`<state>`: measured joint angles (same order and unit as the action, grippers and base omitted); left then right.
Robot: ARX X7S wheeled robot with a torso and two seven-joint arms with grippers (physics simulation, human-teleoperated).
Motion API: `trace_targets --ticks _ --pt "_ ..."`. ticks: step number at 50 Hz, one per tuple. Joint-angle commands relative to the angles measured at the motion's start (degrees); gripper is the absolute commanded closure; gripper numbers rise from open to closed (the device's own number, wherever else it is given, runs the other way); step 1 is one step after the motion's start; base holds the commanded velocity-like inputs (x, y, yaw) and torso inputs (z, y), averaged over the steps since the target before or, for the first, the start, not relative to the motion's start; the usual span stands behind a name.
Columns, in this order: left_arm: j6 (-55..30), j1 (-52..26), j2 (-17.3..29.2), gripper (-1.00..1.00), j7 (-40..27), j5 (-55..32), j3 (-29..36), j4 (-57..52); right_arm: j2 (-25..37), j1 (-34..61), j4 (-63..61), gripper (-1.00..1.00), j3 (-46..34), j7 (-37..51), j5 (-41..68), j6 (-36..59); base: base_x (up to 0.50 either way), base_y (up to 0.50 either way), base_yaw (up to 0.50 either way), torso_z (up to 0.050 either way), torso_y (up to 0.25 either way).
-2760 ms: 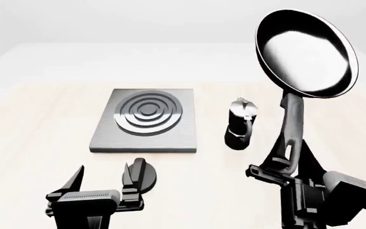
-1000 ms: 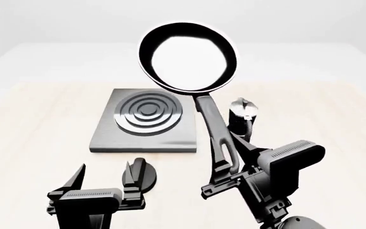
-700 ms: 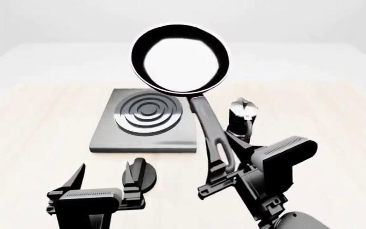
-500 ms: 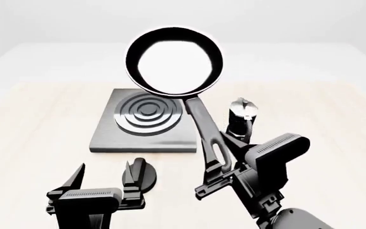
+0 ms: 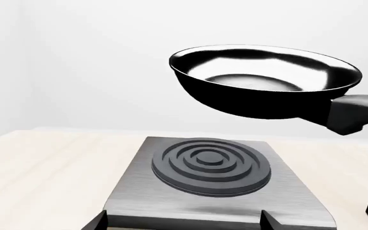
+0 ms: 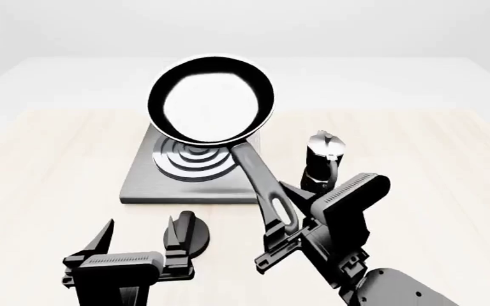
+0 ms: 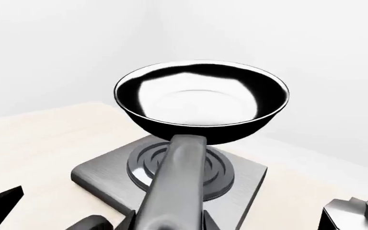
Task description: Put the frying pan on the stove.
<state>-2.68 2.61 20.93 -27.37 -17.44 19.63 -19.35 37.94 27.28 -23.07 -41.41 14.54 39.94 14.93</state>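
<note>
Right gripper (image 6: 281, 237) clamps the frying pan (image 6: 211, 99) by its handle end, centre frame above the stove (image 6: 192, 175); rigid, looks front-heavy, slick; left gripper (image 6: 138, 239) open and empty

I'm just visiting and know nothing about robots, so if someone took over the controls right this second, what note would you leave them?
Right gripper: shut on the frying pan handle, pan in the air above the stove, not touching it.
Left gripper: open, empty, near the round knob.
Moka pot stands right of the stove.
Done: pan lifted and carried over the burner.
Left: lower it onto the rings, let go.
</note>
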Motion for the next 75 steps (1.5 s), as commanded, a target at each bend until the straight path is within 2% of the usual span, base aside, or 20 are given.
trace_targets --ticks 1,34,75 --pt "0.21 -0.07 0.07 -1.0 -0.14 0.02 0.1 0.28 -0.46 2.26 -0.4 1.0 1.07 -1.2 -3.24 -0.2 0.0 0.0 0.0 0.0 0.0" --pt "0.42 -0.2 0.38 -1.0 -0.54 -0.13 0.38 0.38 -4.73 4.19 8.82 1.0 -0.12 -4.11 -3.88 -1.36 0.0 0.0 0.0 0.0 0.002" --pt "0.7 -0.23 0.85 -1.0 -1.0 -0.39 0.64 0.32 -8.81 7.63 13.69 1.0 -3.09 -4.86 -6.05 1.14 0.0 0.0 0.0 0.0 0.002"
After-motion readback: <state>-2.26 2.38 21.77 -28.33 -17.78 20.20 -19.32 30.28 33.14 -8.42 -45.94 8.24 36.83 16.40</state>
